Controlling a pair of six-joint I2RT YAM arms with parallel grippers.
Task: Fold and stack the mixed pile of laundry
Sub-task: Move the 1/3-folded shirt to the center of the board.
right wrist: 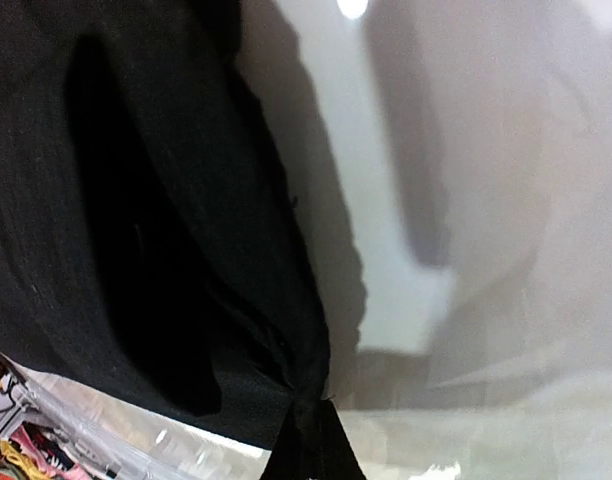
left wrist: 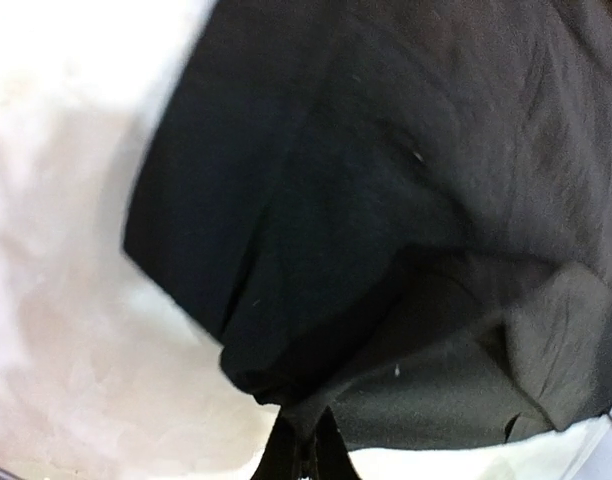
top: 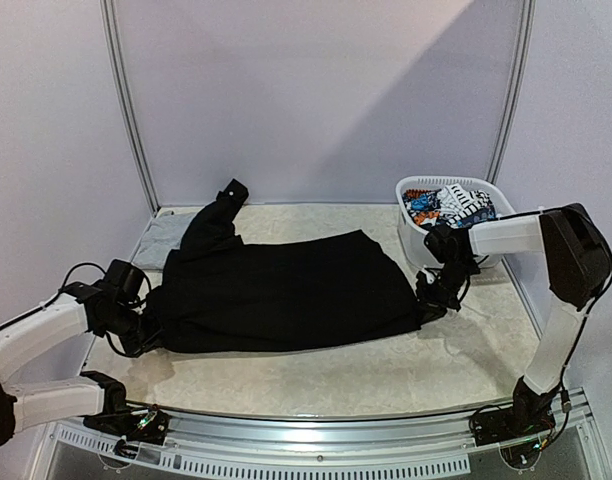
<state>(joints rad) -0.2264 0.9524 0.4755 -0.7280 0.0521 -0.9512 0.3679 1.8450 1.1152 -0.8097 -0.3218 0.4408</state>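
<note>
No legible txt, labels, brands or nos. in any view. Printed piece [top: 456,205] in basket [top: 413,238], upper right of top view, shows pattern only.

Lighting: bright, soft and even from overhead, with a lilac cast on the back wall [top: 316,100] and a broad diagonal shade across its right half.
Table [top: 386,370]: pale with a mild sheen; a thin shadow runs along the near edge of the black garment [top: 286,290].
Garment, overhead view: almost featureless, its folds lost in the dark.
Left wrist view: soft blur throughout; the table is washed out to white at upper left.
Right wrist view: a glare spot at the top edge and a grey shadow streak on the table; the cloth up close is out of focus.
</note>
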